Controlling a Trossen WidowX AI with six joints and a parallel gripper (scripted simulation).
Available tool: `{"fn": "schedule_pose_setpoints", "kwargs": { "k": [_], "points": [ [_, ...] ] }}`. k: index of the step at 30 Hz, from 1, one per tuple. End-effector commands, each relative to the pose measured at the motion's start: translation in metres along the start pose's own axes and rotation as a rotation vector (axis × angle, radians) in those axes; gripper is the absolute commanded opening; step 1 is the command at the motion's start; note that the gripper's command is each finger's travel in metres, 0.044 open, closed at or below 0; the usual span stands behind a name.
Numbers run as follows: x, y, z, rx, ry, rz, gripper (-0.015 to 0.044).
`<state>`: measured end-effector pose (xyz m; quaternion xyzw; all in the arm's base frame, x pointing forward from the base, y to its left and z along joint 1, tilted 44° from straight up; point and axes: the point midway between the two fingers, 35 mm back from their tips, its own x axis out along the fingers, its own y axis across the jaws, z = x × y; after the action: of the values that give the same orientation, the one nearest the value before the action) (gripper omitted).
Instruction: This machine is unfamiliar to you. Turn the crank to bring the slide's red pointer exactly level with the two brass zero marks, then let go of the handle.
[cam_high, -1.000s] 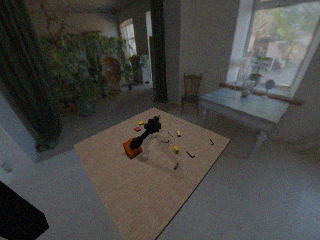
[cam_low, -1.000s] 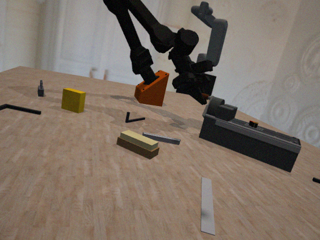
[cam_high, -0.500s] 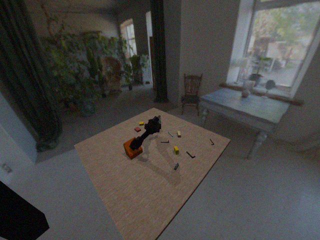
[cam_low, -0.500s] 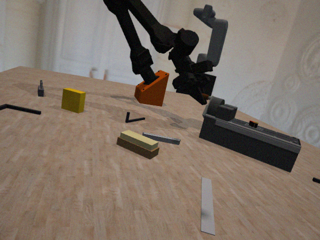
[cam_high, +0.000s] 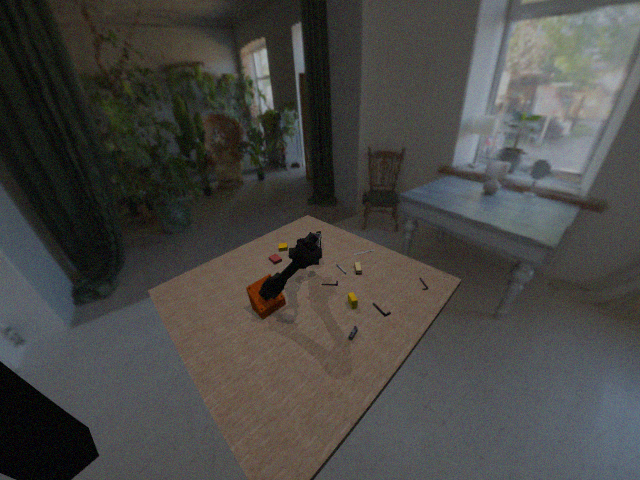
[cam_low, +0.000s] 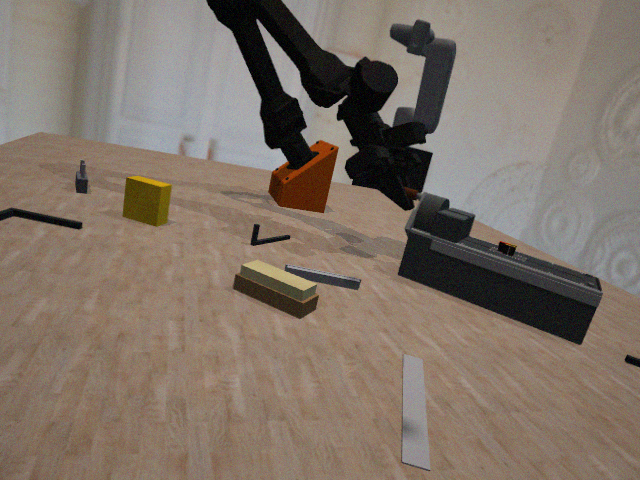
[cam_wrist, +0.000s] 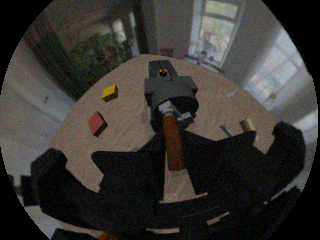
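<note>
plainly, we have the gripper (cam_high: 317, 236) (cam_low: 412, 200) (cam_wrist: 168, 130) pinching the brown crank handle (cam_low: 412, 192) (cam_wrist: 173, 142), which points to six o'clock in the wrist view. the grey crank-driven slide unit (cam_low: 498, 279) (cam_wrist: 171, 92) stands just beyond; its long axis runs from ten to four o'clock in the exterior view. we cannot tell whether its red pointer (cam_wrist: 163, 72) is level. beneath lies a pale wood-grain tabletop (cam_high: 258, 387) (cam_low: 155, 361) (cam_wrist: 130, 132); in the top view a wooden chair (cam_high: 383, 173) stands towards one o'clock.
</note>
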<state>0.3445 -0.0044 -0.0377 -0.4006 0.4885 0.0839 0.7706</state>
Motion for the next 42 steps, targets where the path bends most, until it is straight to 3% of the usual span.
{"fn": "schedule_pose_setpoints", "kwargs": {
  "k": [1, 42],
  "points": [
    [0.0035, 0.0078, -0.0036, -0.005, 0.006, 0.023, 0.0],
    [0.0095, 0.0128, -0.0093, -0.005, 0.006, 0.023, 0.0]
  ]
}}
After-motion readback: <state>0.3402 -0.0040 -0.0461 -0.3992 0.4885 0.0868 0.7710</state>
